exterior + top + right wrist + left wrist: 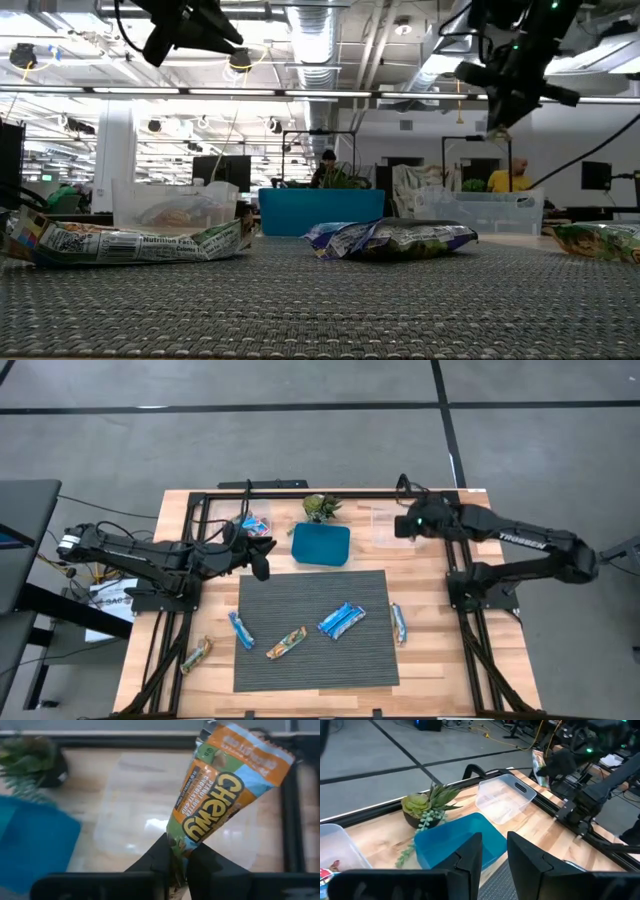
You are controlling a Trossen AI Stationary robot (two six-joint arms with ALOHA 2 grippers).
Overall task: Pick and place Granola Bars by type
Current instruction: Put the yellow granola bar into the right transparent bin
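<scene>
We are holding our right tool (180, 865) above the clear bin (150, 815) at the worktop's (430, 660) back right, its fingers pinching one end of an orange-green Chewy bar (220, 795). Our left tool (492, 855) is hovering partly open (nothing in it) near the blue dish (321, 545). Other bars (340, 621) are lying on the grey mat (300, 660).

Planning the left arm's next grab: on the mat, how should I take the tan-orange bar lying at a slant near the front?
Come straight down on the tan-orange bar and pinch across its narrow middle, fingers turned square to its long axis. It lies flat on the mat at a slant, with bare mat along both long sides, so the fingers should have room. The left gripper hovers behind the mat.
</scene>
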